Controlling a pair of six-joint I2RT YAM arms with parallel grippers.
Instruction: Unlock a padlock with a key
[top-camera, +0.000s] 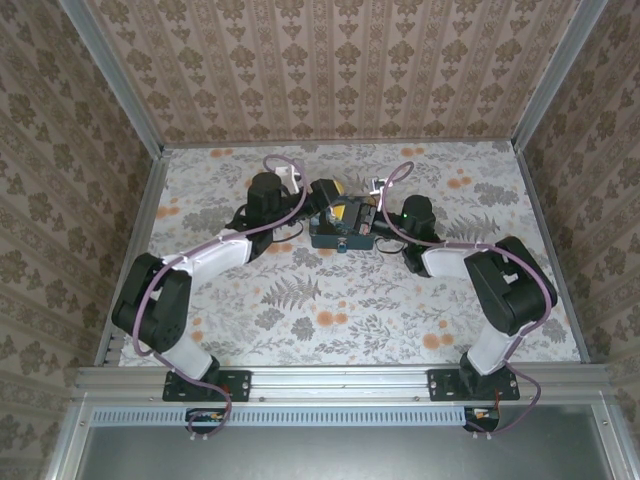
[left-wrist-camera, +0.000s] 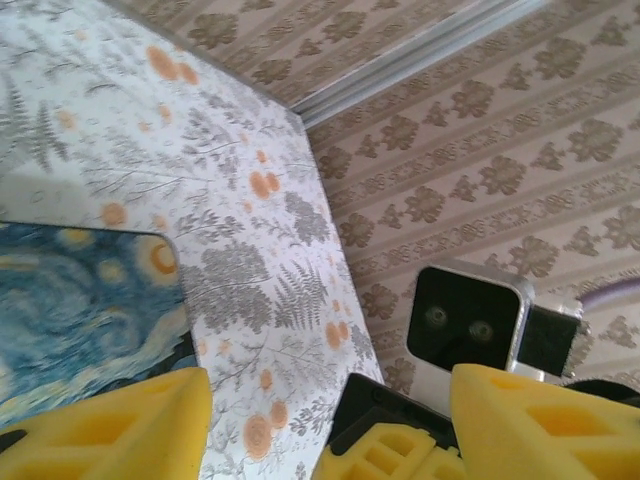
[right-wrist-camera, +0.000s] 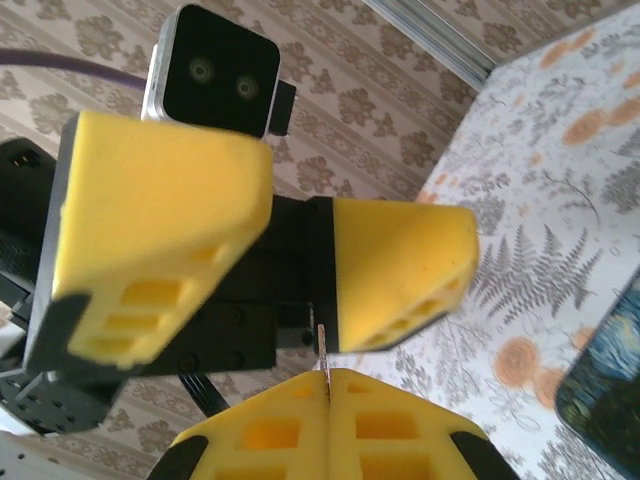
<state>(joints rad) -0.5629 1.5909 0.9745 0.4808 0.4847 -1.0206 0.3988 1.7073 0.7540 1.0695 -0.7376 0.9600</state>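
Nearest us, in the right wrist view, the right pincer (right-wrist-camera: 325, 378) is pressed shut on what we take for the key (right-wrist-camera: 322, 345), a thin metal sliver standing up from the seam between its fingers. We judge it is pinched by one end so the rest stays free to enter a lock. Facing it, the left pincer (right-wrist-camera: 290, 300) stands wide with nothing between its fingers, probably ready to take the key. The padlock itself we can just make out. From above, both pincers meet over the blue box (top-camera: 335, 238) on the table (top-camera: 330, 320), and the padlock hangs on its front. We count two arms, two pincers, four yellow fingers, one key, one padlock, one box.
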